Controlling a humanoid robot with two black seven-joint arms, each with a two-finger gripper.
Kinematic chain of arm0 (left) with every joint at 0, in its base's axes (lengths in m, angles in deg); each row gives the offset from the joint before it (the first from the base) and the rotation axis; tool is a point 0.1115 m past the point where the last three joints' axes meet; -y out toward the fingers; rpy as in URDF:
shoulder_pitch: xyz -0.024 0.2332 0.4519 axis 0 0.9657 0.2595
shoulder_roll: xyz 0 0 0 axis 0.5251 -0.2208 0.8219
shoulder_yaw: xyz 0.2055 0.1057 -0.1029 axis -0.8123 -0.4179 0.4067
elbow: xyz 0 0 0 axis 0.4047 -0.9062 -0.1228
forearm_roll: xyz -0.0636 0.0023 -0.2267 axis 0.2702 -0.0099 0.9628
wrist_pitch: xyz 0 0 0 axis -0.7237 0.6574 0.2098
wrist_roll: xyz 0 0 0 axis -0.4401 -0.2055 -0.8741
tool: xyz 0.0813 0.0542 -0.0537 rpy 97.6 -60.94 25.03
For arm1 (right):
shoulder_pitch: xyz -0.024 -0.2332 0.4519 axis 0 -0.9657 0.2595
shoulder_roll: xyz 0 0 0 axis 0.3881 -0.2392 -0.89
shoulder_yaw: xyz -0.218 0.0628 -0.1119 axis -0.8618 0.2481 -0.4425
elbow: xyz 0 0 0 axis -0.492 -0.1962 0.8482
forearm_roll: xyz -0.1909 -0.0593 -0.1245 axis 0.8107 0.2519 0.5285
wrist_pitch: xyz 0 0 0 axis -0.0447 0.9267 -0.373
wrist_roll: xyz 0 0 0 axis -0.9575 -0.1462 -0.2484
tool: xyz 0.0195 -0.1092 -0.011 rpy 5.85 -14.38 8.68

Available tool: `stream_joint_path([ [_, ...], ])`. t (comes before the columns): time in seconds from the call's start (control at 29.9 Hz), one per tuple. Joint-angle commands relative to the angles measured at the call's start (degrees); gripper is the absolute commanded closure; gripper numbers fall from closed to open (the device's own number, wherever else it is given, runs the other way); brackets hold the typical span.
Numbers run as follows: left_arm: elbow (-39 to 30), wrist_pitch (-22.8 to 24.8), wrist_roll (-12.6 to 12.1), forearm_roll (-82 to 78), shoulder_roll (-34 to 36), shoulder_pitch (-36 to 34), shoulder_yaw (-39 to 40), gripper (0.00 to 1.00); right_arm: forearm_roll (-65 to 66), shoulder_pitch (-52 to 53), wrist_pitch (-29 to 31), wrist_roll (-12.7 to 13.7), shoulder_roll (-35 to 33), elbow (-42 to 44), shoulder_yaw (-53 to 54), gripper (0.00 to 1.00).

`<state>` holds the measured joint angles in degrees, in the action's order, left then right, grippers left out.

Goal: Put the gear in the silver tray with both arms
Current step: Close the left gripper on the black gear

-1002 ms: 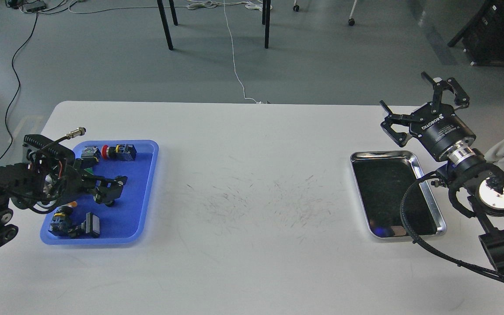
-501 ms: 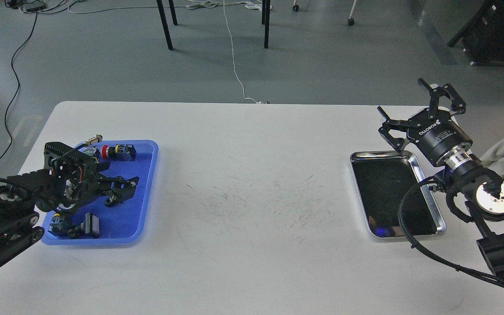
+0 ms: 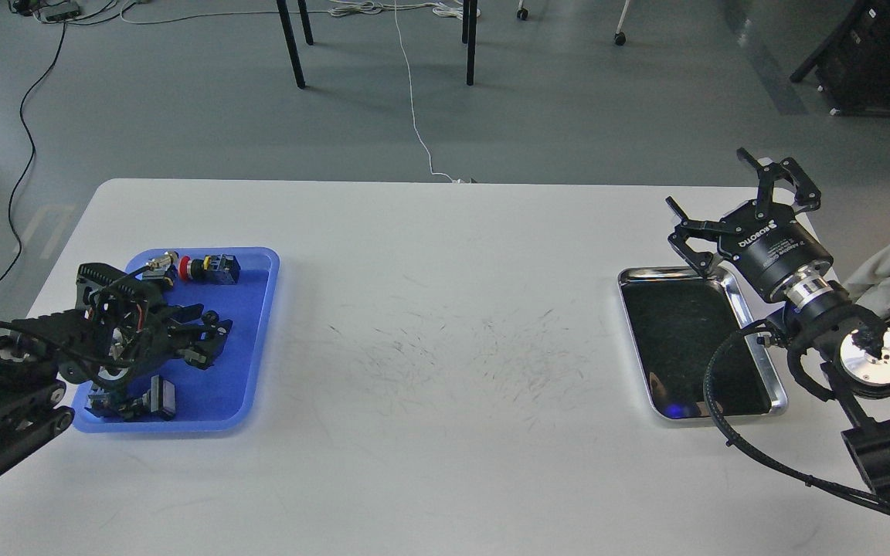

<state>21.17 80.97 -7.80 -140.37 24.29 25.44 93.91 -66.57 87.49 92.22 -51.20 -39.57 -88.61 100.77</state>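
Note:
The silver tray (image 3: 677,340) lies at the right of the white table, its dark bottom bare. My right gripper (image 3: 708,179) hovers open and empty over the tray's far right corner, fingers spread wide. My left gripper (image 3: 212,340) reaches low into the blue plastic tray (image 3: 248,340) at the left, its fingers slightly apart over the parts there. I see nothing held between them. I cannot tell any gear apart among the parts; the left arm hides part of the blue tray.
The blue tray holds a red-button switch (image 3: 205,268), a metal connector (image 3: 157,261) and a black-and-blue switch part (image 3: 136,401). The white table (image 3: 445,324) has scuff marks in the middle. Chair legs and cables are on the floor beyond.
My left gripper moved further over the blue tray, then dropped lower among the parts. My right gripper shifted slightly left and down, staying open.

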Motion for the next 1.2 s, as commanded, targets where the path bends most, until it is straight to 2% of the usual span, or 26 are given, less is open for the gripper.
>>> stream_joint_path([
  [0.0, 1.28, -0.34, 0.00, 0.03, -0.58, -0.08, -0.01, 0.50, 0.00, -0.02, 0.03, -0.01, 0.00, 0.09, 0.00, 0.01],
  [0.7, 6.55, -0.78, 1.23, 0.47, -2.43, -0.16, -0.19, 0.60, 0.00, -0.38, 2.05, 0.08, 0.00, -0.17, -0.61, 0.01],
  [0.84, 6.64, -0.52, 1.32, 0.47, -2.43, -0.16, -0.45, 0.66, 0.00, -0.38, 2.05, 0.08, 0.00, -0.09, -0.88, 0.01],
  [1.1, 6.64, -0.07, 1.41, 0.64, -2.17, -0.25, -0.71, 0.90, 0.00, -0.46, 2.14, 0.08, 0.00, 0.00, -0.96, 0.01],
  [1.17, 6.55, -0.07, 1.58, 0.73, -1.99, -0.51, -0.71, 0.93, 0.00, -0.46, 2.05, 0.08, 0.00, 0.00, -0.96, 0.01],
])
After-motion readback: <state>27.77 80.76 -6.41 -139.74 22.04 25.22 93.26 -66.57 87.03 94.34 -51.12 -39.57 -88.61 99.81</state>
